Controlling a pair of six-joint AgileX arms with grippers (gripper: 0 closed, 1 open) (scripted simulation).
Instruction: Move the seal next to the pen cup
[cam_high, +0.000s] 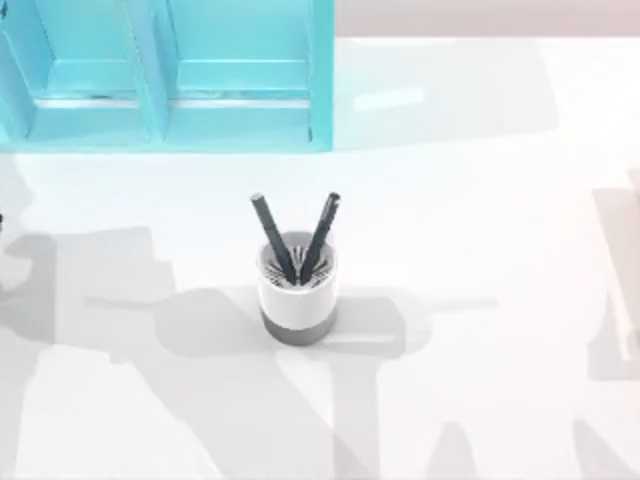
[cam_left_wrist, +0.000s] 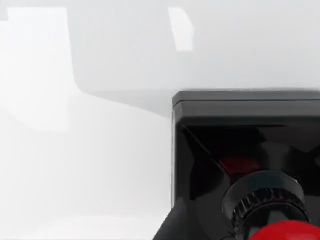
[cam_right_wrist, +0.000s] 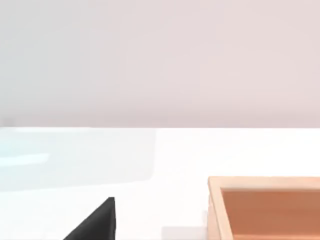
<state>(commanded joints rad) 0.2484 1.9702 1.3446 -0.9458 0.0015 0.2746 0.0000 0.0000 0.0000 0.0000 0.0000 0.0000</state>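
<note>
**Pen cup alone at the table's middle, seal near the left wrist camera**

White table (cam_high: 480, 200) carries the pen cup (cam_high: 297, 300) at its middle, with two dark pens (cam_high: 273, 238) leaning apart inside. Behind it, at the far left, stands a turquoise shelf (cam_high: 170, 75). Left wrist view shows the seal (cam_left_wrist: 245, 165) very close, its red knob (cam_left_wrist: 280, 232) nearest. Right wrist view shows a wooden tray (cam_right_wrist: 265, 207). Whether either arm's fingers are apart, I cannot tell.

White desk (cam_high: 480, 200), glossy, grey shadows across the near half. Turquoise shelf unit (cam_high: 165, 75) along the far left edge, two open compartments side by side with a divider between them. Right wrist view: open wooden box (cam_right_wrist: 265, 207), light rim, orange-brown inside, sitting on the desk. Pale wall behind the desk's far edge.
</note>
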